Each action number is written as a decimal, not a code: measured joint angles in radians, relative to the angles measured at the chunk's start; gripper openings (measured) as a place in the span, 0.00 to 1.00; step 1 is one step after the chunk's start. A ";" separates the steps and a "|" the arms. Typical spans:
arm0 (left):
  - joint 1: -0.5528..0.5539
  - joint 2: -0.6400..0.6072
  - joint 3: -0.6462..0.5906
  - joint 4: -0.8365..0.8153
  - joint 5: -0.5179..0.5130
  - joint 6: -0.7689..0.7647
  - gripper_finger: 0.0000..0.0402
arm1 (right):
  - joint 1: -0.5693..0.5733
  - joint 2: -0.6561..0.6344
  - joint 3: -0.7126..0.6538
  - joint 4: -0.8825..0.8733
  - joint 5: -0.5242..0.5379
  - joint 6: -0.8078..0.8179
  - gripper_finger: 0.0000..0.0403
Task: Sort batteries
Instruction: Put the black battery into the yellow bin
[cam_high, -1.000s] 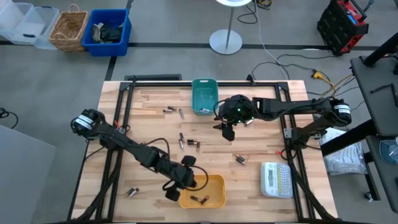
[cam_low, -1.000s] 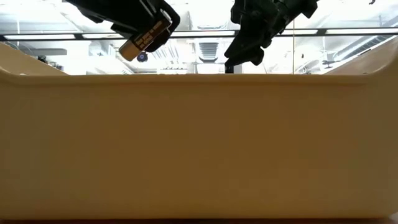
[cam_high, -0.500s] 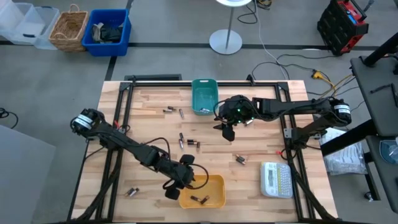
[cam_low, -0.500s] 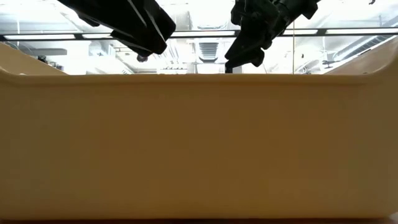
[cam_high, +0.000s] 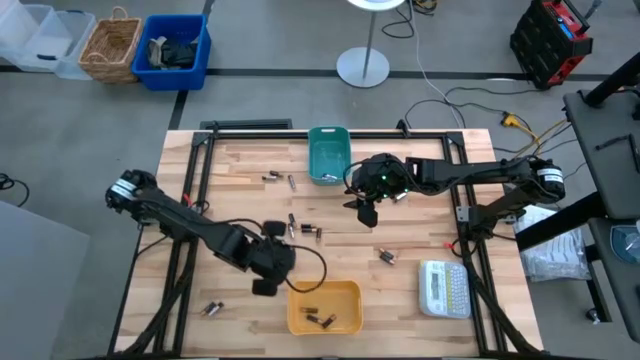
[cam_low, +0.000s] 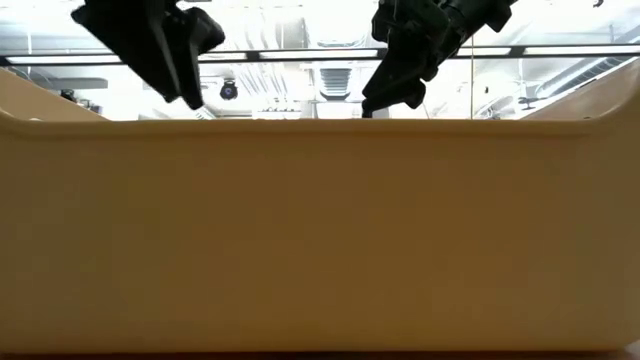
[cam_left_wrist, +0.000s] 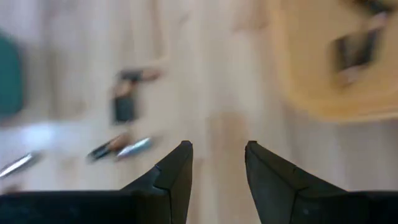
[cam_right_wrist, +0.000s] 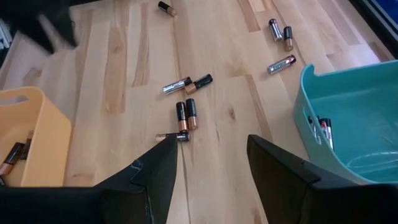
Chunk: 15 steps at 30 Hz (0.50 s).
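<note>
Small cylindrical batteries lie scattered on the wooden table: five at mid-table, three (cam_high: 279, 179) near the teal bin (cam_high: 328, 153), a pair to the right and two (cam_high: 210, 308) at the near left. A few lie in the yellow bin (cam_high: 345, 295). My left gripper (cam_high: 272, 268) hovers open and empty just left of the yellow bin (cam_left_wrist: 329, 68), with blurred batteries (cam_left_wrist: 118, 146) ahead of it. My right gripper (cam_high: 365, 212) hangs open and empty beside the teal bin (cam_right_wrist: 354, 124), above the batteries (cam_right_wrist: 186, 115).
A white label maker (cam_high: 445, 288) lies at the table's near right. The yellow bin's wall (cam_low: 320, 230) fills the low view, with both grippers (cam_low: 185, 90) (cam_low: 385, 95) showing above it. Bare wood stretches along the table's left side.
My left gripper carried a battery above the yellow bin a second ago; the battery no longer shows between its fingers. The gripper has since swung away from the bin toward the table's left and slightly far. My right arm has kept still.
</note>
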 joint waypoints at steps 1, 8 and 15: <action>0.002 -0.005 0.002 -0.036 -0.015 -0.007 0.32 | 0.000 0.000 0.000 0.000 0.000 0.000 0.46; 0.039 -0.120 -0.126 -0.075 -0.026 -0.100 0.32 | 0.000 0.000 -0.005 0.001 0.000 0.000 0.46; 0.154 -0.354 -0.393 -0.093 -0.009 -0.452 0.32 | 0.000 0.000 -0.008 0.007 0.000 0.000 0.46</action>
